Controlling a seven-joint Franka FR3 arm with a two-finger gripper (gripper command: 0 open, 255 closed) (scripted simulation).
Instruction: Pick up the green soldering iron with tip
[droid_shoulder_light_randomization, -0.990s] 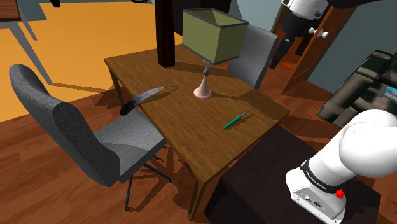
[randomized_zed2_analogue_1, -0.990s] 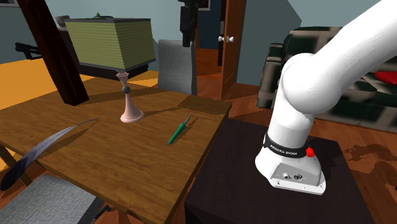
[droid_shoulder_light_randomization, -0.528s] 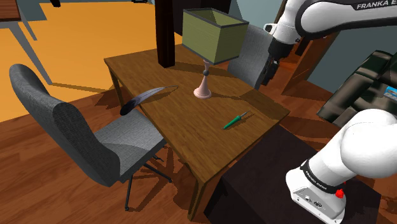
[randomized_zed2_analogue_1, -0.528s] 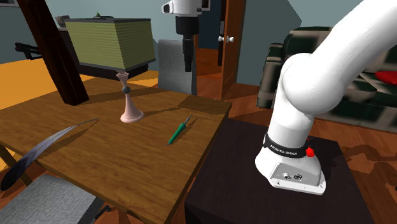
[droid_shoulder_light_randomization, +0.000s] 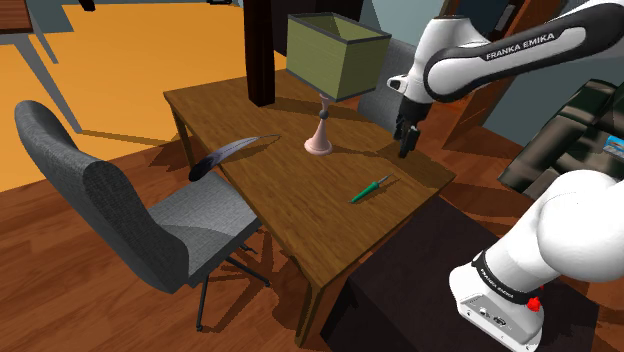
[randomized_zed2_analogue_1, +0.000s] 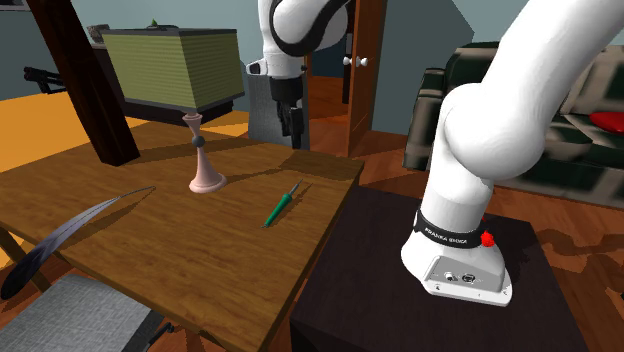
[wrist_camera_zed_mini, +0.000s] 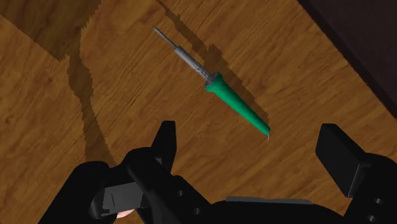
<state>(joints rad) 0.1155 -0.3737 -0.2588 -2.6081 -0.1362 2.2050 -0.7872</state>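
Arm swung lower, elbow bent, tool (droid_shoulder_light_randomization: 405, 150) aimed downward, 2 fingers (wrist_camera_zed_mini: 167, 137) wide apart, apparently above green soldering iron (wrist_camera_zed_mini: 233, 103)

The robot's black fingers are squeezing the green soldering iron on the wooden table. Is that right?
Not quite. The wrist view shows the gripper open, with its fingers apart above the green soldering iron and not touching it. The iron does lie on the wooden table.
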